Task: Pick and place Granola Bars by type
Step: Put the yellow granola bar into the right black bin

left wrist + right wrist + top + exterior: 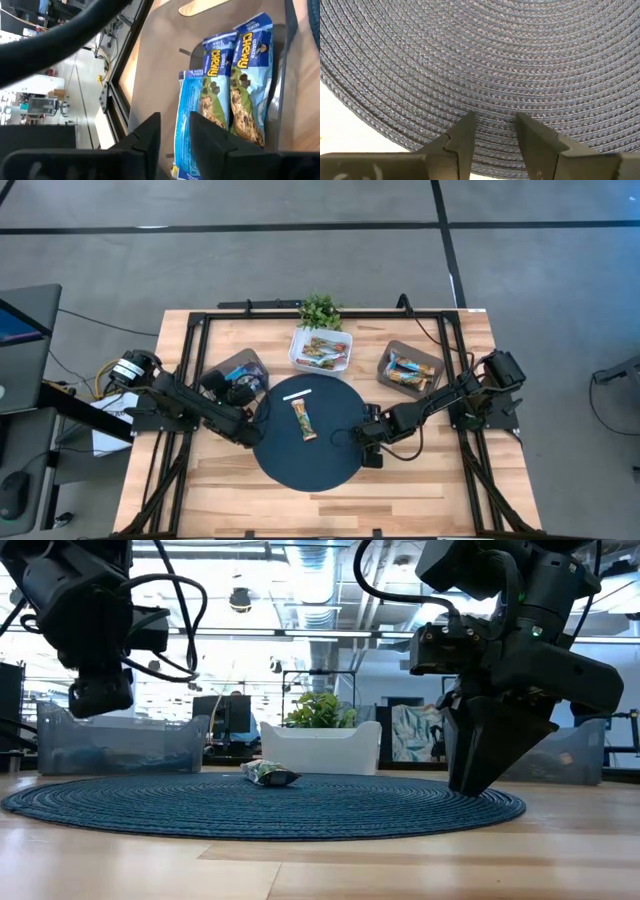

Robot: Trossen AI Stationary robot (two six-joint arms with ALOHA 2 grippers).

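Sorting is partway along, by the look of it: one bar (pixel 304 420) lies alone near the middle of the round mat (pixel 300 465), while others sit in three bins along the upper part of the high view. The left bin (pixel 262 362) holds blue-wrapped bars (pixel 235 85), the white bin (pixel 296 352) in the centre holds a mixed few, and the right bin (pixel 383 360) holds some more.

The left gripper (pixel 175 132) hangs over the left bin at centre left of the high view, fingers a little apart with nothing between them, right above the blue bars. My guess is that it has nothing left to do there except lift clear. The right gripper (pixel 495 127) sits low at the mat's right edge, lower right of centre, its tips close to the weave, slightly spread and empty.

The lone bar's long axis runs roughly up and down the high view, its upper end tilted slightly left. In the low view it shows end-on as a small crumpled lump. A thin white strip (pixel 297 394) lies just above it.

The next move probably falls to the left gripper: travel right across the mat, turn so the fingers straddle the bar's short width, then close and carry it to the matching bin.
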